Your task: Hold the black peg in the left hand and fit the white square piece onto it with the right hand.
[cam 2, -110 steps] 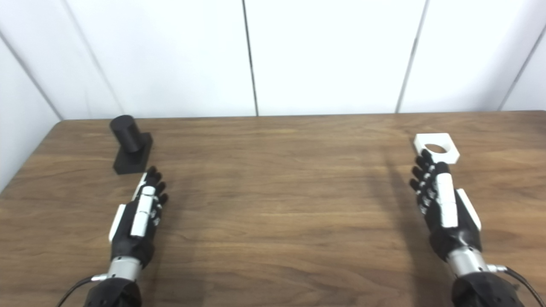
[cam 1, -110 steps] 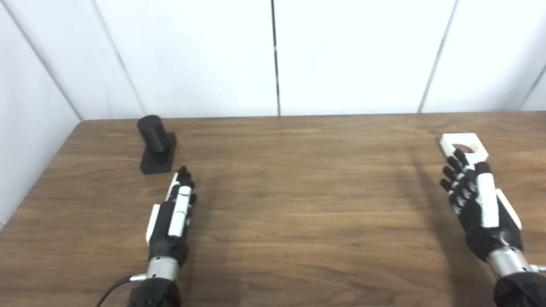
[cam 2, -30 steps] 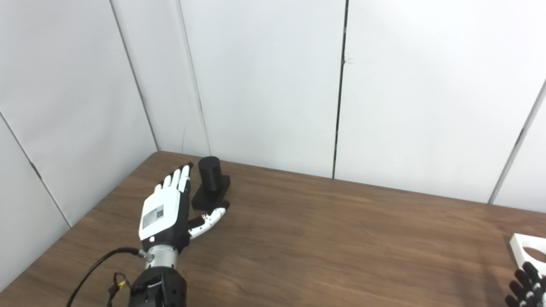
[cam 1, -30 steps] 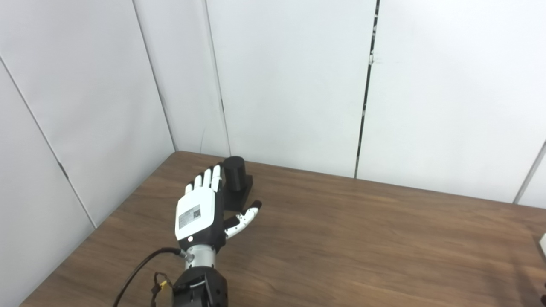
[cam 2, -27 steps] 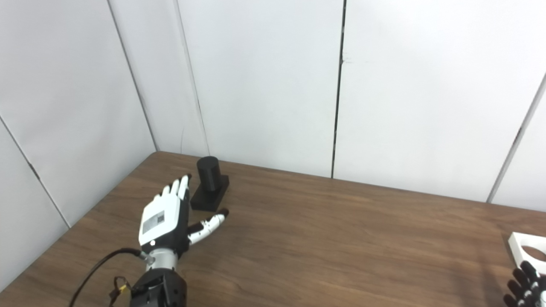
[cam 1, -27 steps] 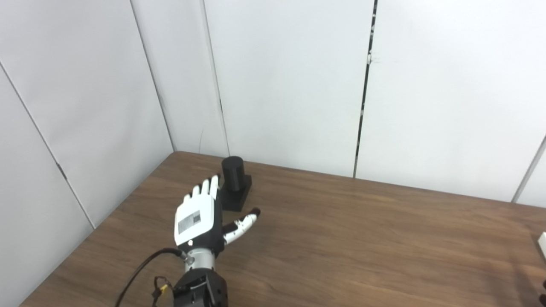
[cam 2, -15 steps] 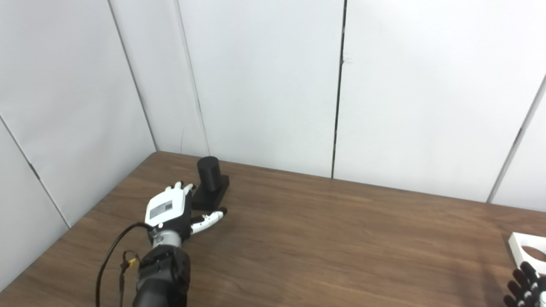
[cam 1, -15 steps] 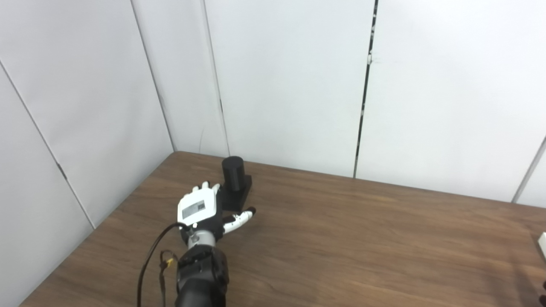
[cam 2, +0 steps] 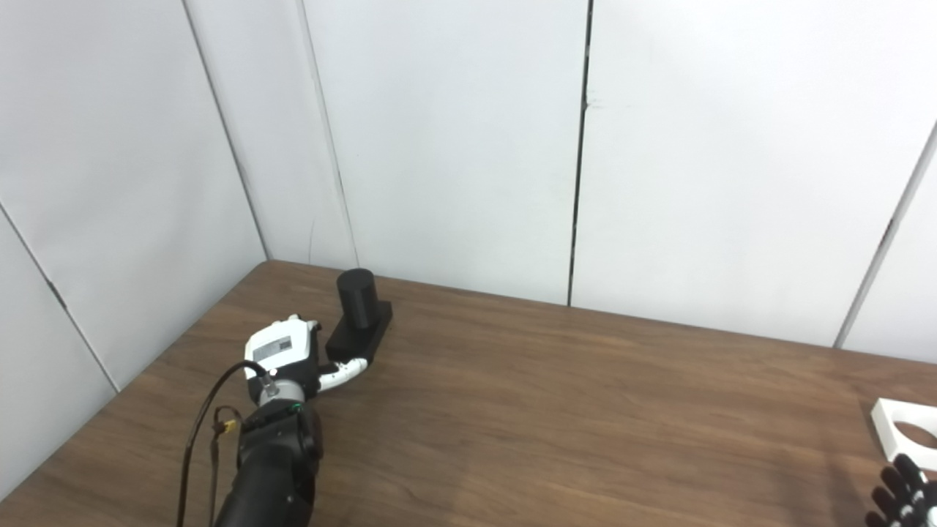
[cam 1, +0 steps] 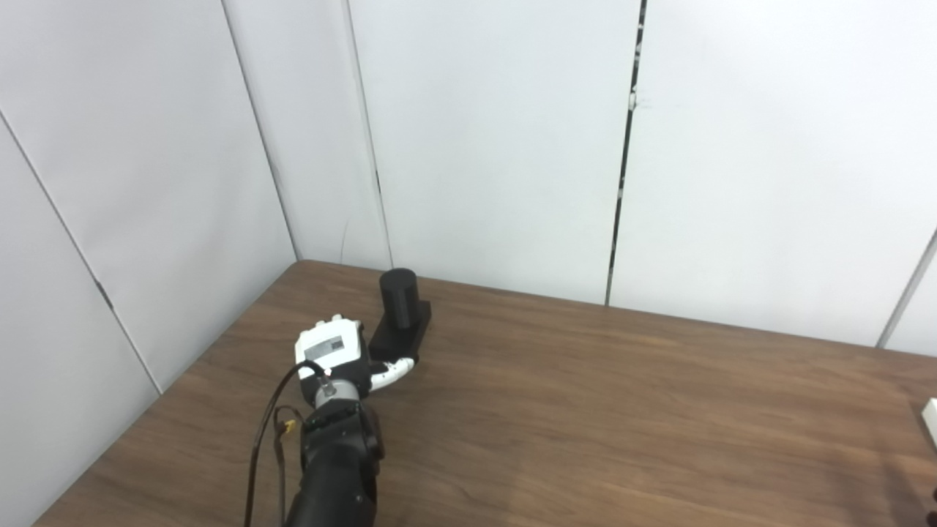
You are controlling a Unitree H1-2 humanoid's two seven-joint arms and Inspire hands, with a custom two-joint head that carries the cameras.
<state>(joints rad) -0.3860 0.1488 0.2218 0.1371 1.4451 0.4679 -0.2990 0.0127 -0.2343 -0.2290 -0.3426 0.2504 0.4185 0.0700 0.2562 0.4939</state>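
Note:
The black peg [cam 1: 399,294] stands upright on its black block base [cam 1: 401,335] at the far left of the wooden table [cam 1: 585,410]. My left hand [cam 1: 333,357] is tipped down at the near left end of the base, with its white back facing me. Its fingers are hidden behind the hand, and its thumb [cam 1: 392,370] reaches out at the base's near end. It holds nothing that I can see. The white square piece [cam 2: 908,432] with a round hole lies at the right edge. My right hand [cam 2: 902,499] shows only spread fingertips just before it, open.
White wall panels [cam 1: 498,146] close off the table at the back and on the left side [cam 1: 110,219]. A black cable [cam 1: 263,432] loops along my left forearm. Bare wood lies between the peg and the white piece.
My left hand has dropped and tipped forward beside the peg's base; its fingers have gone out of sight and the thumb has drawn in to the base. The right hand has stayed put.

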